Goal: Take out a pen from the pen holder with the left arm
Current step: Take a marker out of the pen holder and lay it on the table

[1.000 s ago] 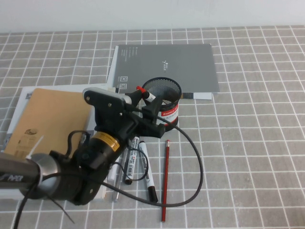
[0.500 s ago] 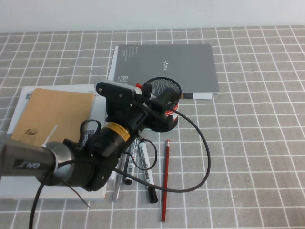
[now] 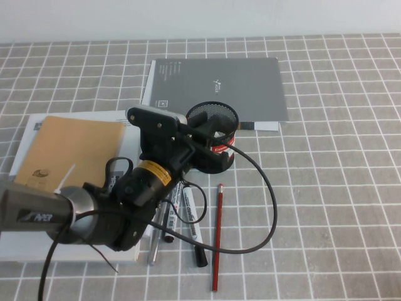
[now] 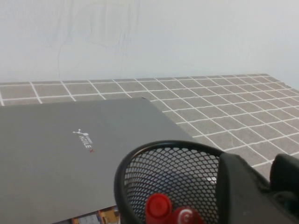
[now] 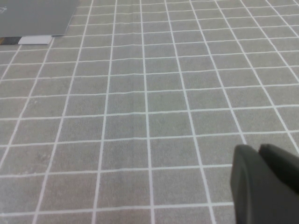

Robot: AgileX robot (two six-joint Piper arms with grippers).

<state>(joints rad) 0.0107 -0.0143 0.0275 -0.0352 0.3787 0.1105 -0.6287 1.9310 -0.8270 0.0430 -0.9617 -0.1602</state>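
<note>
Pen (image 4: 158,207): on my left wrist feed it stands in the pen holder (image 4: 173,170) with its glossy round red cap uppermost; the barrel runs down into the cup and is hidden, so its long axis is steep rather than flat; a second red cap (image 4: 187,218) sits just beside it. The holder is a round cup of black wire mesh with a solid rim and a red-and-white label on its outer wall; it stands at the near edge of a matte grey booklet (image 3: 219,81). The left gripper (image 3: 203,128) is at the holder's rim on the robot's side; whether it has closed on the pen I cannot tell. The right gripper (image 5: 258,150) hangs over the grey, white-gridded table (image 3: 338,188), its black tips pressed together on nothing. In front of the holder lie loose markers (image 3: 188,213) and a slim red pencil (image 3: 218,235), all running near to far; a kraft-brown notebook (image 3: 69,150) lies to the left.
</note>
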